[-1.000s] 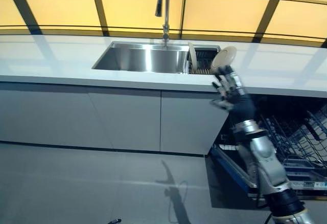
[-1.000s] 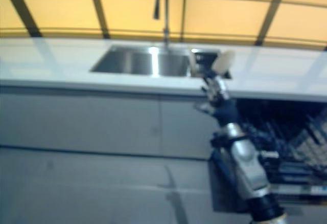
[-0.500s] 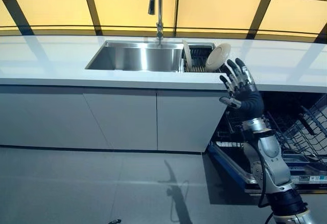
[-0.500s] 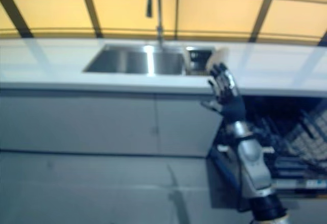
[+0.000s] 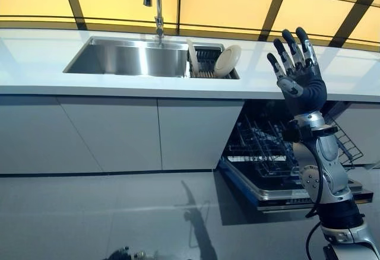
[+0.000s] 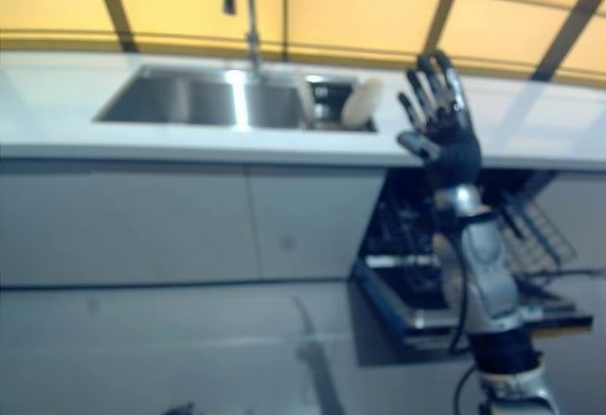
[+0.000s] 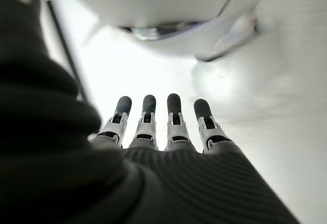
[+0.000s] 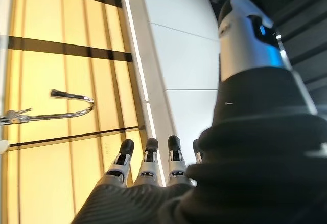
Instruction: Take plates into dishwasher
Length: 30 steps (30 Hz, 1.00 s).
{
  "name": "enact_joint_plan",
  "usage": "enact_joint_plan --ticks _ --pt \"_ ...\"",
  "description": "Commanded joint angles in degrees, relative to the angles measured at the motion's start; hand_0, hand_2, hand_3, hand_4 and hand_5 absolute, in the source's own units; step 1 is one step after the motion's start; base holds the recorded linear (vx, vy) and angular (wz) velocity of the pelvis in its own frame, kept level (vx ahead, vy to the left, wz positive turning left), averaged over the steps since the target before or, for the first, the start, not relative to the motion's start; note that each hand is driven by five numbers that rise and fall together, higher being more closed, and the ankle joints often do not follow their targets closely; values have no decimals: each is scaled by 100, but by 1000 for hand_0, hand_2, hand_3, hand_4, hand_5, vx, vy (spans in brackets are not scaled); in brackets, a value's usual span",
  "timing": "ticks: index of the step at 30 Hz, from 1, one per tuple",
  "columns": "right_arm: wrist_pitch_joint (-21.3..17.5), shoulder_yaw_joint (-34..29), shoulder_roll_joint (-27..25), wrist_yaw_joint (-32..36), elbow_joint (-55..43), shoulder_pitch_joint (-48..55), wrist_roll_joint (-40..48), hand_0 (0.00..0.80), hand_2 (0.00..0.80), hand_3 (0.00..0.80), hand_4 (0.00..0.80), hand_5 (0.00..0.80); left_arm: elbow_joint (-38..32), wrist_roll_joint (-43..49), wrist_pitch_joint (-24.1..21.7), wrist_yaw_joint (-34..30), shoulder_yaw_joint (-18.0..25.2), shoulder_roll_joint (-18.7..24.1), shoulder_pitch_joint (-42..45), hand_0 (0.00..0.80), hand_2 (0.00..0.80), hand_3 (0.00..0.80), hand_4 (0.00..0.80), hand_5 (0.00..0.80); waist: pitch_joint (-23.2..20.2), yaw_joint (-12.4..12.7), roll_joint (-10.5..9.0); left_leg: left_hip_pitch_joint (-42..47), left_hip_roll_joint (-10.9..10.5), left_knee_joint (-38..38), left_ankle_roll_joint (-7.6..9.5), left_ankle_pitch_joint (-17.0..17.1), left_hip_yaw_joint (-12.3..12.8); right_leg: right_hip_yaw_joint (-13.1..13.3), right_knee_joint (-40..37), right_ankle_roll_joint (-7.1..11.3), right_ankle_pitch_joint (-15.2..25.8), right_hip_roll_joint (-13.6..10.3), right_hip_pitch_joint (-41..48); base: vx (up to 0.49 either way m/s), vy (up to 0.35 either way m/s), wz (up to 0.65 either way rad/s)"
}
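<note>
**A:** Where is the right hand (image 5: 301,81)?

**B:** It is up in the air, to the right of the sink and above the open dishwasher. Its fingers (image 5: 289,43) are straight and spread apart. It holds nothing.

**A:** And the left hand (image 7: 163,132)?

**B:** You see it best in its own wrist view. Its fingers are straight too, with nothing in them. Past them there is only something pale that I cannot make out.

**A:** What is the biggest thing here?

**B:** The long white worktop (image 5: 47,76). The sink (image 5: 127,58) is set into it, shiny and silver.

**A:** What is next?

**B:** The dishwasher (image 5: 279,159). It is below the worktop, to the right of the sink. Its door is down and its dark wire rack (image 5: 261,147) is pulled out.

**A:** And the tap (image 5: 155,2)?

**B:** It stands behind the sink, tall and silver.

**A:** Where are the plates?

**B:** At the right end of the sink, in a small dish rack (image 5: 208,67). One round white plate (image 5: 228,60) leans at the rack's right side. Another plate (image 5: 192,57) stands on its edge at the rack's left side. The right hand is well apart from both.
</note>
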Motion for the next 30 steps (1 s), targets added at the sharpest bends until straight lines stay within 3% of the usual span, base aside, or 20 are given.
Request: enact_joint_plan --ticks 1,3,4,7,10,11,13,15,17,18,19,20,21,22,23,25,26,28,30 --pt "-326 -54 242 104 62 -391 -89 0 0 0 0 0 295 -21 -72 -20 -115 -94 -95 0 0 0 0 0 77 110 150 -4 -519 -597 549 173 39 30 151 334 -330 154 143 270 6 -56" --pt "-227 175 371 -164 67 -580 -264 0 0 0 0 0 321 -154 7 -46 -212 -62 -148 0 0 0 0 0 39 102 182 140 -699 -1580 485 448 -42 143 244 369 -385 178 155 291 31 -43" --pt "-201 274 391 -230 102 -676 -272 0 0 0 0 0 311 -238 28 -29 -272 -75 -115 0 0 0 0 0 -7 102 220 197 -849 -2435 414 743 -225 215 265 405 -396 212 191 329 61 -34" --pt "-140 347 294 -275 159 -745 -271 0 0 0 0 0 413 -384 -51 42 -363 -106 91 0 0 0 0 0 -75 65 266 466 -898 -4400 302 1439 -584 325 387 420 -546 338 393 468 53 -22" --pt "-81 272 108 -202 131 -663 -232 0 0 0 0 0 616 -402 -147 66 -362 -130 278 0 0 0 0 0 -76 -17 262 241 -811 -4447 159 1636 -476 343 608 396 -910 428 548 543 54 -14" --pt "-88 248 -1 -191 115 -639 -228 0 0 0 0 0 722 -426 -166 46 -341 -123 301 0 0 0 0 0 -91 -36 233 234 -801 -4447 193 1623 -409 363 693 392 -1043 412 573 640 97 -4" --pt "-91 182 -153 -172 104 -604 -176 0 0 0 0 0 823 -461 -148 8 -264 -83 301 0 0 0 0 0 -151 -54 128 279 -840 -4199 383 1112 -54 306 925 481 -1154 282 644 732 132 -6" --pt "-109 4 -275 -158 20 -365 -99 0 0 0 0 0 835 -544 -149 11 -219 -41 308 0 0 0 0 0 -240 -28 -57 199 -908 -3632 605 600 273 27 1345 665 -1091 37 729 838 127 -20" --pt "-188 -203 -311 -147 -103 -77 112 0 0 0 0 0 751 -738 -188 32 -230 -29 263 0 0 0 0 0 -355 39 -287 322 -1086 -3532 893 181 330 -294 2187 1163 -191 -378 565 813 154 -15" --pt "-171 -328 -293 -112 -170 42 189 0 0 0 0 0 754 -780 -245 21 -241 -37 235 0 0 0 0 0 -357 24 -352 429 -1190 -3629 1029 213 312 -519 2964 1377 354 -628 265 658 179 -21" --pt "-149 -425 -257 -82 -206 124 247 0 0 0 0 0 757 -774 -298 22 -268 -47 222 0 0 0 0 0 -374 33 -394 531 -1288 -3677 1108 190 260 -584 3707 1487 755 -877 -11 557 183 -14" --pt "-132 -487 -196 -77 -209 167 279 0 0 0 0 0 725 -731 -336 21 -315 -64 192 0 0 0 0 0 -373 37 -401 672 -1372 -3732 1183 171 189 -608 4424 1522 1079 -1128 -370 396 141 -13" --pt "-133 -492 -190 -82 -210 169 286 0 0 0 0 0 721 -727 -341 21 -320 -66 187 0 0 0 0 0 -380 36 -419 670 -1398 -3746 1192 184 188 -600 4511 1521 1073 -1168 -433 386 172 -1" --pt "-118 -517 -156 -121 -224 189 309 0 0 0 0 0 670 -684 -350 -11 -400 -64 129 0 0 0 0 0 -375 44 -438 769 -1521 -3770 1292 110 168 -643 5340 1498 1167 -1550 -814 290 177 6" --pt "-110 -490 -111 -149 -216 173 268 0 0 0 0 0 572 -659 -299 -30 -458 -59 67 0 0 0 0 0 -351 59 -350 893 -1502 -3824 1334 77 204 -682 5559 1433 1153 -1729 -1070 431 252 8" --pt "-147 -413 53 -156 -109 103 93 0 0 0 0 0 353 -601 -234 -4 -601 -57 -40 0 0 0 0 0 -332 143 -111 1108 -1342 -3990 1352 89 221 -790 5035 1343 847 -1804 -1236 364 142 7" --pt "-188 -361 119 -174 -14 22 -29 0 0 0 0 0 249 -590 -195 0 -649 -32 -106 0 0 0 0 0 -311 181 -26 1175 -1246 -4087 1318 162 270 -863 4522 1282 600 -1712 -1241 247 -22 5" --pt "-230 -312 83 -332 69 -129 -42 0 0 0 0 0 135 -447 -122 -19 -656 22 -262 0 0 0 0 0 -248 224 155 1397 -968 -4270 1209 307 229 -960 3146 1174 171 -1284 -1317 186 -131 3" --pt "-317 -311 -7 -436 125 -154 47 0 0 0 0 0 100 -246 -7 -20 -670 63 -412 0 0 0 0 0 -187 232 246 1522 -787 -4325 1160 355 102 -925 1820 1069 133 -921 -1263 174 -180 -1"
